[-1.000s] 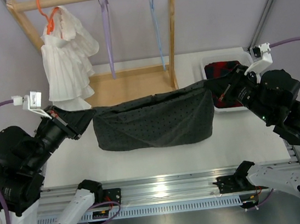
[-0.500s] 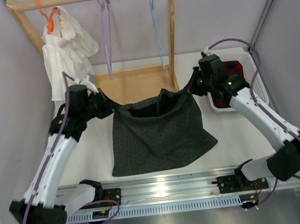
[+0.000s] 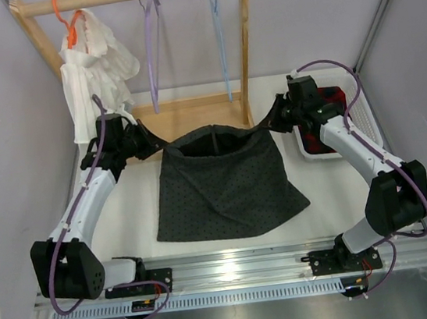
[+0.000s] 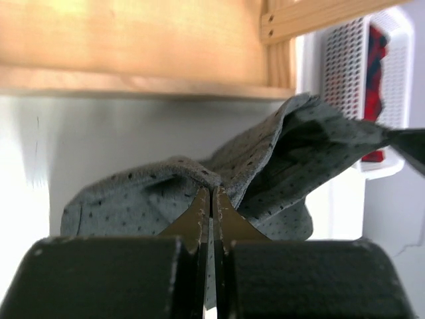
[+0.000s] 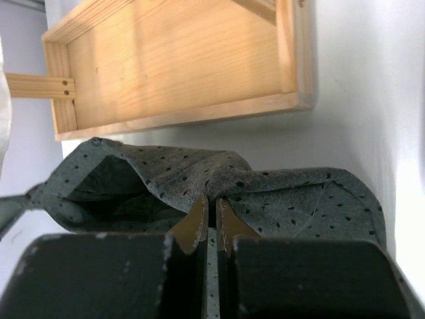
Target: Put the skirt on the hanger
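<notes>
A wooden rack (image 3: 244,45) stood at the far side of the table (image 3: 343,189), at 12 o'clock from the skirt (image 3: 225,185). On its top rail hung three hangers. An orange hanger (image 3: 60,14) at the left end carried a white pleated garment (image 3: 96,73). A purple hanger (image 3: 152,53) hung in the middle. The light-blue hanger (image 3: 221,40) hung at the right end, bare, just beside the right post of the rack. The flat wooden base (image 3: 184,116) of the rack lay between the hangers and the skirt's upper edge. At 2 o'clock from the skirt stood a white basket (image 3: 362,120) with a red-and-black plaid cloth (image 3: 332,101) inside, behind the right arm.

The skirt was dark grey with fine dots. Its lower part lay flat on the table and became wider toward the hem at 6 o'clock. The waist was lifted and pulled open like a mouth between the two claws. The left gripper (image 3: 146,141) pinched the waist corner at 10 o'clock, fingers closed tight on a fold of cloth. The right gripper (image 3: 275,117) pinched the corner at 2 o'clock in the same way, with only a thin slit between its fingers.
</notes>
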Controlling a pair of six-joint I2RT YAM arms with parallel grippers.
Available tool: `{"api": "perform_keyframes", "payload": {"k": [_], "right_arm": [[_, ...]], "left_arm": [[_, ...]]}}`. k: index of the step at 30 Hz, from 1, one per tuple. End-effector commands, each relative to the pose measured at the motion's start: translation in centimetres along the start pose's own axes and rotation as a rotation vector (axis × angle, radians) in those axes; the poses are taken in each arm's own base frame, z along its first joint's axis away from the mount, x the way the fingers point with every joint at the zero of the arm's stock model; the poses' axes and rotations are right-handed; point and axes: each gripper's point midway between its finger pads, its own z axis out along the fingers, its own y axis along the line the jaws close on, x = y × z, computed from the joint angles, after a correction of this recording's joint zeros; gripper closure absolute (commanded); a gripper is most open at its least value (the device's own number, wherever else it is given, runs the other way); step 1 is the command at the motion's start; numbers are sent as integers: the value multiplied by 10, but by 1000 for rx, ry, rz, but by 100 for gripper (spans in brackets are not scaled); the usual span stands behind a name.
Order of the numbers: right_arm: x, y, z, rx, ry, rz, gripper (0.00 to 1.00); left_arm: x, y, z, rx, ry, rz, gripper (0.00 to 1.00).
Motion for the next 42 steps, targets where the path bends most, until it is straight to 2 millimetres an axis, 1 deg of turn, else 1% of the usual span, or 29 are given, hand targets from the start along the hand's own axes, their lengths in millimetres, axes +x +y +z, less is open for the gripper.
{"api": "perform_keyframes", "payload": {"k": [1,5,8,9,10,11,12,15,16,17,18,20,21,22,24,25,26,27,28,30,31,32,34,36,37,39,40,41,42], "right_arm": [[-16,17,-5,-90,-46,-36,100],[-27,15,-3,-91,-59,-29,100],[-34,16,-3,-105,-68,-36,100],[-36,15,-2,-101,-69,-35,100],[-41,14,-2,-101,-78,-40,100],[-47,17,-2,-111,-88,-46,100],[-49,16,2,-109,-80,-47,100],[-44,20,0,-131,-40,-53,100],[-42,23,-6,-142,-46,-58,100],[-36,26,-9,-142,-47,-62,100],[-23,17,-8,-122,-27,-53,100],[-7,18,-19,-125,-26,-49,100],[2,17,-22,-130,-19,-38,100],[23,2,-19,-102,16,-25,100],[39,1,-32,-94,12,-13,100],[61,-15,-31,-66,47,2,100],[66,-14,-42,-78,28,6,100],[76,-19,-44,-68,39,25,100],[94,-34,-44,-36,70,44,100],[104,-40,-57,-32,58,47,100],[112,-48,-59,-6,67,58,100],[123,-60,-60,27,86,67,100],[133,-69,-66,46,88,71,100],[150,-85,-66,78,112,78,100],[157,-91,-66,91,126,83,100],[174,-101,-64,105,170,83,100],[177,-103,-64,108,179,83,99],[181,-103,-65,109,184,74,87],[184,-104,-65,113,190,70,82]], "left_arm": [[-26,-6,-10,107,-73,13,100],[-31,4,-5,134,-45,-40,100],[-30,-1,-3,172,-22,-51,100],[-37,6,-4,167,-40,-63,100],[-43,4,-4,177,-47,-64,100],[-43,-1,-5,208,-31,-70,100],[-44,4,-1,209,-16,-89,100],[-42,-4,-2,254,9,-93,100],[-43,-8,-8,263,-11,-79,100],[-33,-1,-8,249,1,-91,100],[-29,0,-10,248,5,-89,100],[-21,-2,-18,254,5,-84,100],[3,12,-14,233,46,-119,100],[7,12,-17,235,44,-119,100],[37,25,-21,205,73,-146,100],[54,33,-22,193,93,-168,100],[58,29,-30,204,78,-163,100],[70,37,-31,183,87,-171,100],[82,44,-32,162,102,-183,100],[94,46,-41,151,105,-193,100],[108,54,-41,128,125,-214,100],[111,61,-42,90,120,-235,100],[123,64,-47,80,122,-261,99],[130,72,-50,36,121,-277,86],[129,70,-53,41,105,-272,85],[131,69,-55,42,107,-266,77],[135,70,-58,29,118,-269,64],[135,71,-60,25,117,-260,59],[136,71,-62,19,119,-256,54]]}}
